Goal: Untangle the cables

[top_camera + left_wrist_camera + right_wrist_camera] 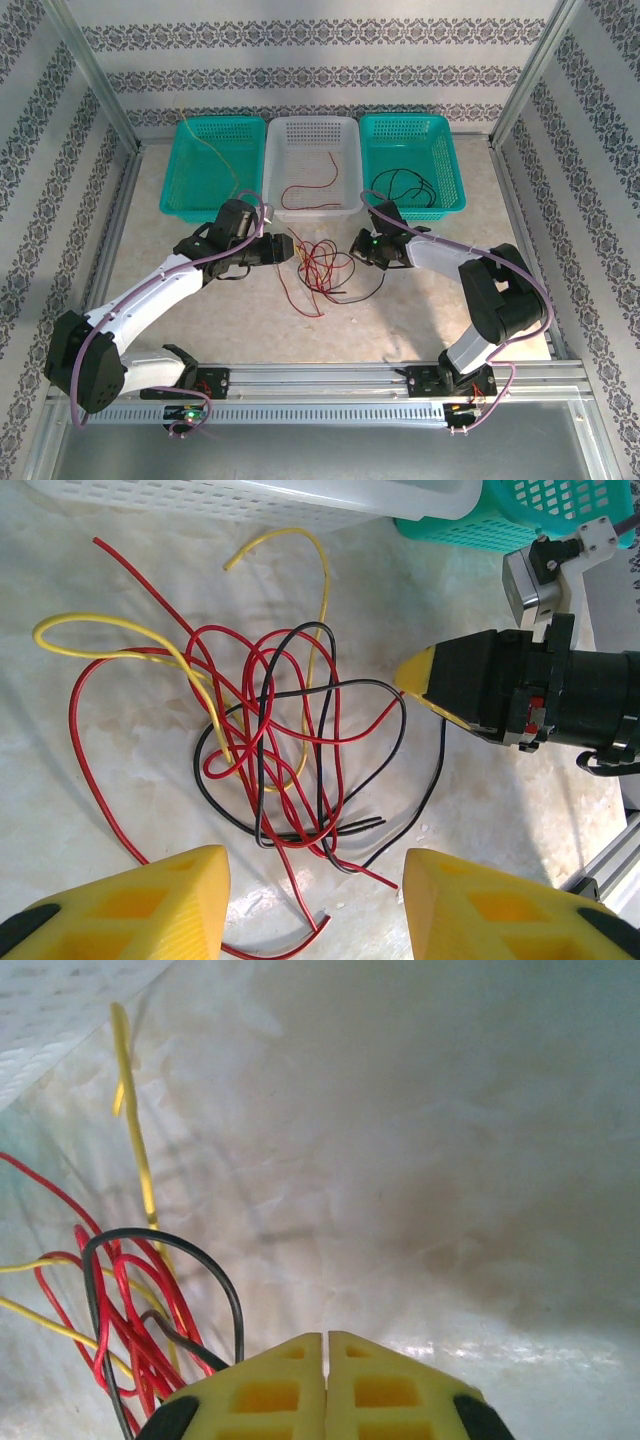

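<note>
Left hand (pixel 312 878) hangs open over the cables (pixel 262 716) tangled on the table (pixel 60 815). We note right hand (pixel 326 1350) closed, just beside that tangle.

The right tool (pixel 326 1342) holds its yellow fingers pressed together, low over the pale marbled bench (pixel 450 1160); red, yellow and black cables (pixel 135 1320) tangle just left, near a white basket (pixel 50 1015)
</note>
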### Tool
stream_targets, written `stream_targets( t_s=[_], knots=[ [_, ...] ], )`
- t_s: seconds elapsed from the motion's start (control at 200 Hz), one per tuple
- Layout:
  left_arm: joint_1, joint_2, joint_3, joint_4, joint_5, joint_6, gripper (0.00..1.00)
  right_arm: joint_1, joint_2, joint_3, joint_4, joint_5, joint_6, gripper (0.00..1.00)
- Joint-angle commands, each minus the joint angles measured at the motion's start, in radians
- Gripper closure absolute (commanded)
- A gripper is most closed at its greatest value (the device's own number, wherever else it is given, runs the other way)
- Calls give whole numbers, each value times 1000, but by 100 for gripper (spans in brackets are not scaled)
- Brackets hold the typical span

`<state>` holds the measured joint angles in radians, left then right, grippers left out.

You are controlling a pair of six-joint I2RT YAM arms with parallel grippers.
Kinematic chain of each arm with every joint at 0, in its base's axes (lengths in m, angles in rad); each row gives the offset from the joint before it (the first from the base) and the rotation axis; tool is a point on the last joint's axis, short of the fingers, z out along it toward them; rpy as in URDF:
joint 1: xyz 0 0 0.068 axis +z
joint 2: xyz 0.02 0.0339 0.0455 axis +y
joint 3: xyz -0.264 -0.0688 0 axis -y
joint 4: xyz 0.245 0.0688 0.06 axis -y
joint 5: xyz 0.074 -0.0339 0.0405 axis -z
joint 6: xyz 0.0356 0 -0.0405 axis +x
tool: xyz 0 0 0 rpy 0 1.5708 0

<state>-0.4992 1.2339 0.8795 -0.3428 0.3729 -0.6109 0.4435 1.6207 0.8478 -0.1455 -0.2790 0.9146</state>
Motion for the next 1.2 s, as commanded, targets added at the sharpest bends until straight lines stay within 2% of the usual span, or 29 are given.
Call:
stream_targets(
  t_s=[0.0,0.175,0.37,0.525,0.725,1.014,1.194],
  knots=[
    [-25,-12,4,27,1,6,51,17,-73,3,4,-2,-20,100],
    [-56,-22,21,68,24,34,46,94,-252,99,-145,93,-165,100],
    [-116,-91,22,266,34,60,40,185,-404,250,-275,145,-303,100],
    [-130,-131,25,387,48,70,37,206,-482,350,-298,118,-352,100],
    [-145,-161,24,452,55,92,33,206,-513,452,-295,67,-367,100],
    [-171,-114,60,467,107,126,29,206,-508,538,-293,39,-363,100],
    [-193,-76,99,458,85,181,26,206,-512,564,-275,7,-345,100]
  ],
)
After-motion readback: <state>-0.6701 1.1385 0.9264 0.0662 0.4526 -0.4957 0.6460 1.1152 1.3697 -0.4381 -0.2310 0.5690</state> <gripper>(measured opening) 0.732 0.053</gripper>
